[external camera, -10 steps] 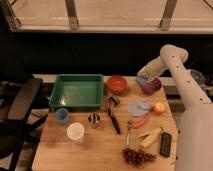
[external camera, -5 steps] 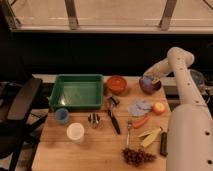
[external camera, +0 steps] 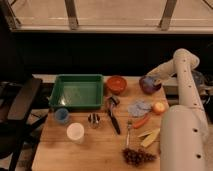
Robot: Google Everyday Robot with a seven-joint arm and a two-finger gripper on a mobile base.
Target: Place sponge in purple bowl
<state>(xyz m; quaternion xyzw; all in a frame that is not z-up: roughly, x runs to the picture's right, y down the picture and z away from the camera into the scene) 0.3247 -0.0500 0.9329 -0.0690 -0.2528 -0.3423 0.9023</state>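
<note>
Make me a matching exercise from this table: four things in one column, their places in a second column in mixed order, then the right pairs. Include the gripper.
Things
1. gripper
2. green tray
3. white cup
4. grapes

Places
A. near edge of the table, right of centre
B. over the purple bowl at the far right of the table
C. far left part of the table, left of the orange-red bowl
D. near left, in front of the small blue cup

Pairs: 1-B, 2-C, 3-D, 4-A
</note>
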